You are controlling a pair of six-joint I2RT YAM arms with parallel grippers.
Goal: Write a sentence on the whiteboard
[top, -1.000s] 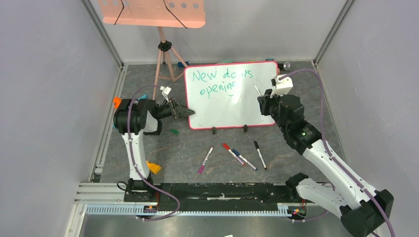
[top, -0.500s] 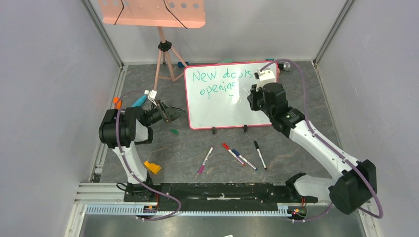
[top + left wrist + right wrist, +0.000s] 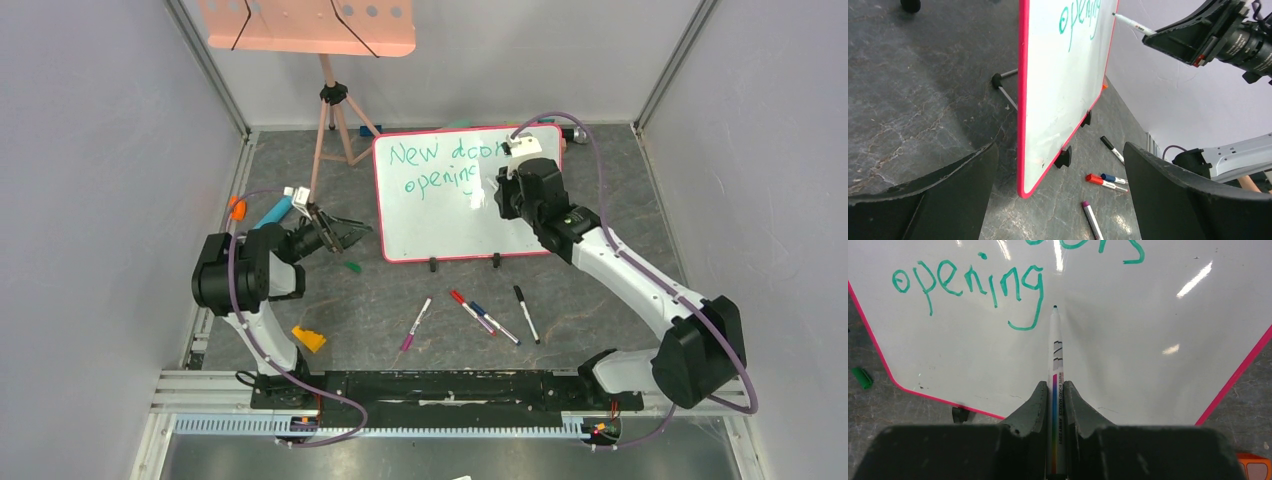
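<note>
You see a booth closed in by plain pale grey walls (image 3: 100,150), with metal posts (image 3: 208,68) in its back corners. Your worktop (image 3: 380,290) is dark grey and marbled. At the back left, a salmon-pink perforated tray (image 3: 300,25) sits on a tripod (image 3: 333,96). An aluminium rail (image 3: 400,425) lines the near edge.

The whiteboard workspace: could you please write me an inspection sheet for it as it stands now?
Surface: grey marbled table.
Job's things: whiteboard upright on black feet; sentence in green, two lines, the lower reading "opening".
Clutter: four loose markers, green cap and orange wedge on the table.
Claws: right claw shut on marker, tip by the "g", contact unclear; left claw open just short of the whiteboard's edge, not touching.
Cables: purple cables loop along both arms.
Surroundings: grey walls; pink perforated tray behind.
</note>
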